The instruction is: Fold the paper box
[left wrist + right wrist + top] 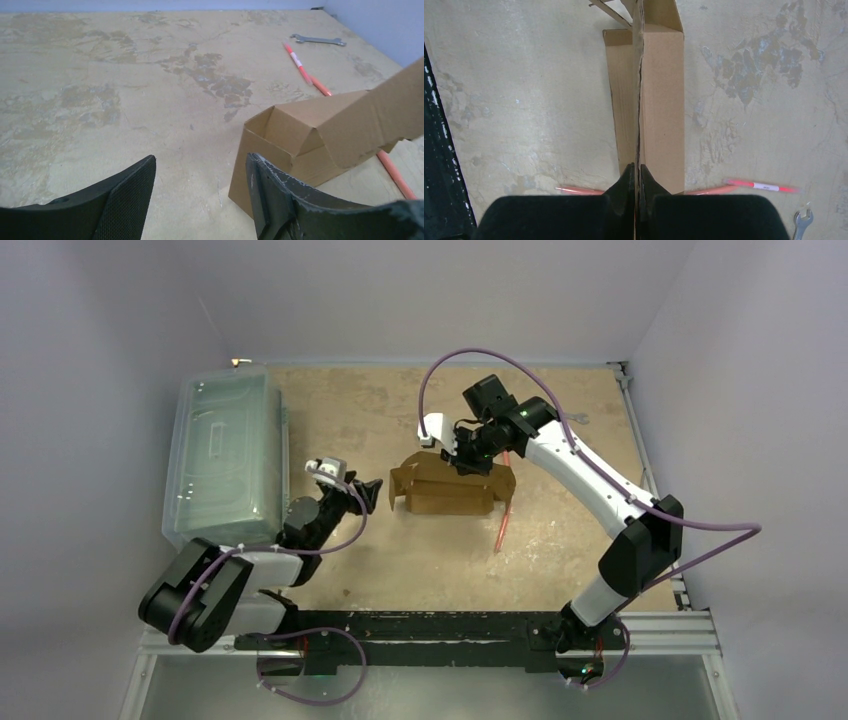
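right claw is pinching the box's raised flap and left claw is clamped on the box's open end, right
No: the left claw is open and grips nothing, just short of the paper box's open end, as the left wrist view shows. The right claw does pinch the raised flap.

Table (400, 570) is bare in front of and behind paper box (448, 495), free passage. Clear bin (220, 460) walls off the left side. Orange rod (503, 525) lies by the box's right end (wrench (318, 40) farther back). Right gripper (638, 175) pinches the raised flap, blocking the top.
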`<state>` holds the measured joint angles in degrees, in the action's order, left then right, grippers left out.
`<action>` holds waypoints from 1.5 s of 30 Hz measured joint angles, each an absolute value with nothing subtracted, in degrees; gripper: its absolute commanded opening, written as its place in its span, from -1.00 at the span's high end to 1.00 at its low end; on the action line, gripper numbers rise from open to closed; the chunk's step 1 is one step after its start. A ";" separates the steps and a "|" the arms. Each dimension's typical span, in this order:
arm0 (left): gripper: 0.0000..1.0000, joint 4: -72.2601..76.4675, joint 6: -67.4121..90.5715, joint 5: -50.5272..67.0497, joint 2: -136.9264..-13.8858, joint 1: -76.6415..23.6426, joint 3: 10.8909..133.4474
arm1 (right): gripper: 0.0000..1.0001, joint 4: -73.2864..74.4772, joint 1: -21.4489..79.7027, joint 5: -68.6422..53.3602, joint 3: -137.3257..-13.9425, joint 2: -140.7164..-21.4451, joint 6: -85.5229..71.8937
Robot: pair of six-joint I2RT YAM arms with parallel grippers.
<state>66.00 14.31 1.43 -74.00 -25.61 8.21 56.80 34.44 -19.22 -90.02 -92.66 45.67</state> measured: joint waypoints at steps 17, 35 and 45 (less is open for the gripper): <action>-0.30 66.94 15.90 -1.76 -86.65 -25.56 11.11 | 1.00 57.80 38.15 -19.62 -86.63 -92.60 46.57; -0.33 82.43 12.23 9.37 -97.38 -25.56 11.46 | 1.00 57.91 38.13 -19.68 -86.98 -92.60 46.57; -0.33 82.89 11.35 12.47 -97.49 -25.56 11.49 | 1.00 58.30 38.13 -20.51 -88.18 -92.66 46.57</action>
